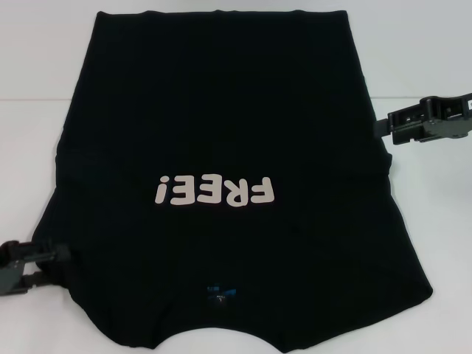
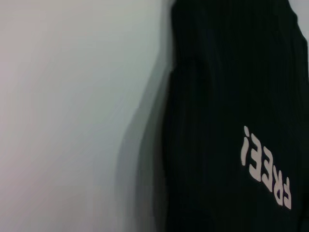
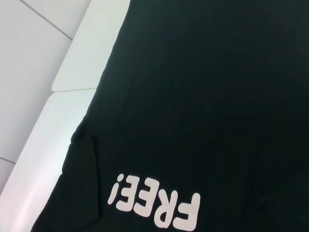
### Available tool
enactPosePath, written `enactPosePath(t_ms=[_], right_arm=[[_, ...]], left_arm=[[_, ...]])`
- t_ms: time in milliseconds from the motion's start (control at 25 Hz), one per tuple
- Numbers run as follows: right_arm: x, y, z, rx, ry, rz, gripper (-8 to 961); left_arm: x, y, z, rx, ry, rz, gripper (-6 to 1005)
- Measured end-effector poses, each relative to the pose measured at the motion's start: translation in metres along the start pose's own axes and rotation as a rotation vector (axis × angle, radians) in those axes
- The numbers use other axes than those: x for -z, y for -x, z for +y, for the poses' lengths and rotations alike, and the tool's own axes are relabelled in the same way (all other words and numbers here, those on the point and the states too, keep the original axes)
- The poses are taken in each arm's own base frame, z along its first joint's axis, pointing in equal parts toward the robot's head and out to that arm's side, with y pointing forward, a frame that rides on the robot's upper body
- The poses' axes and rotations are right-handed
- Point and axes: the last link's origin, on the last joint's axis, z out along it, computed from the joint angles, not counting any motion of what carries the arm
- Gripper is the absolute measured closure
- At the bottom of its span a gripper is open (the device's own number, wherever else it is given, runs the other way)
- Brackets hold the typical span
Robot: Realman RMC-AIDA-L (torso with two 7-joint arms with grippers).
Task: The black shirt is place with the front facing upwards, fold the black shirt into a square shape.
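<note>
While the black shirt [image 1: 221, 133] lies flat, left gripper [image 1: 55, 264] and right gripper [image 1: 383, 127] flank it.

Both grippers were chunky dark grey-black plastic, the right one [image 1: 391, 127] built from blocky hinged segments with a small white label near its outer end, the left one [image 1: 63, 258] similar, mostly cut off.

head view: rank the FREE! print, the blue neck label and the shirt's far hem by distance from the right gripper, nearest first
From the right gripper, at the black shirt's right edge:
1. FREE! print, mid-shirt, toward the robot.
2. Far hem, top edge, away from the robot.
3. Blue neck label, near edge by the collar.
</note>
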Motion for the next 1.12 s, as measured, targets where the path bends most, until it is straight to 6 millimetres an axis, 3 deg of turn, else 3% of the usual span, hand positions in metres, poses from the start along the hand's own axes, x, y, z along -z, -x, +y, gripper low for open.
enactPosePath(t_ms=[1120], right_arm=[[0.002, -0.003, -0.004, -0.016, -0.003, -0.003, 368]], left_arm=[[-0.001, -0.024, 0.006, 0.005, -0.042, 0.075, 259]])
